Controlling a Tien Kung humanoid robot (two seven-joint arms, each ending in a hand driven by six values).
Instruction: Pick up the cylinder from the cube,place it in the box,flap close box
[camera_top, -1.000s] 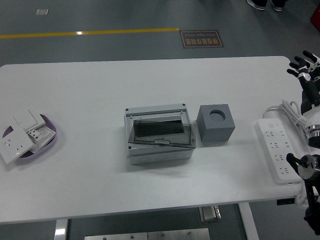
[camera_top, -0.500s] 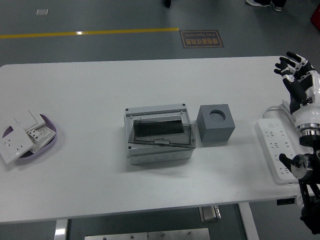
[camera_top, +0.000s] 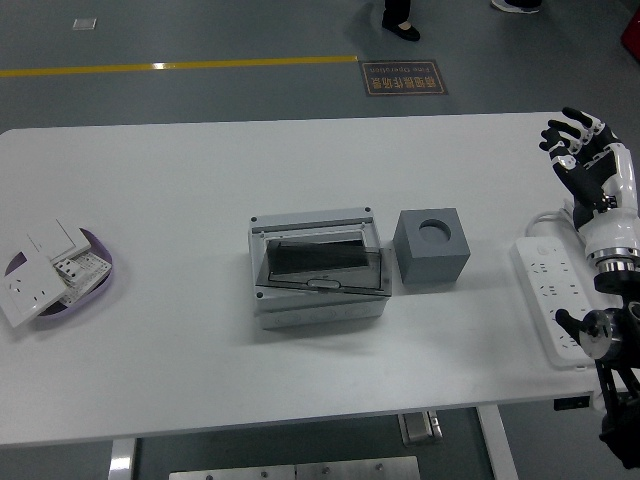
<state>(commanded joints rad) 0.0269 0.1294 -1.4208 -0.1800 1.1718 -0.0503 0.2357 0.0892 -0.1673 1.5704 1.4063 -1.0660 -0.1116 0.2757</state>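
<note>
A grey cube (camera_top: 432, 247) stands right of centre on the white table (camera_top: 200, 180). An empty round hole shows in the cube's top face. A grey box (camera_top: 317, 265) with a dark see-through flap (camera_top: 320, 260) sits just left of the cube. My right hand (camera_top: 572, 140) is raised above the table's far right edge, fingers spread and empty, well to the right of the cube. My left arm is not in view.
A white power strip (camera_top: 553, 297) with its cable (camera_top: 580, 215) lies at the right edge under my right arm. A purple dish (camera_top: 105, 282) with white wall sockets sits at the left edge. A person's shoe (camera_top: 402, 26) shows on the floor beyond the table.
My right hand has moved left and a little down, in over the table's right edge. A person's feet have moved at the top.
</note>
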